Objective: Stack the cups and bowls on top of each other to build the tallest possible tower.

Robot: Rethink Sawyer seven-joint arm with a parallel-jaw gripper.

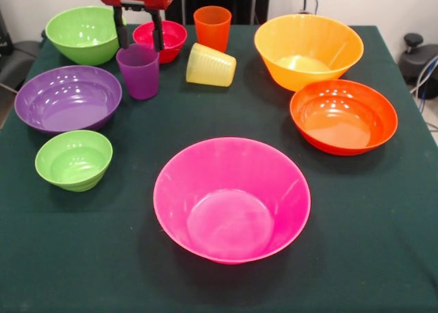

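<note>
i have the claw (pixel 139 31) hanging at the far side of the table (pixel 383 258), its two black fingers spread wide and empty, straddling the space just above the purple cup (pixel 139 71), which stands upright with its mouth up. nothing is stacked yet, as far as i can judge: the pink bowl (pixel 231 199) sits alone near the front, the purple bowl (pixel 67 98) and small green bowl (pixel 74 159) to one side, the orange-red bowl (pixel 343 116) and yellow-orange bowl (pixel 308 50) to the other. the yellow cup (pixel 211 65) lies tipped on its side, the orange cup (pixel 212 27) stands behind it, and the red bowl (pixel 160 40) and medium green bowl (pixel 84 33) sit at the back. the purple cup looks light, thin and slick, so i would pinch it across the rim, gently, since smooth plastic may flex or slip.
</note>
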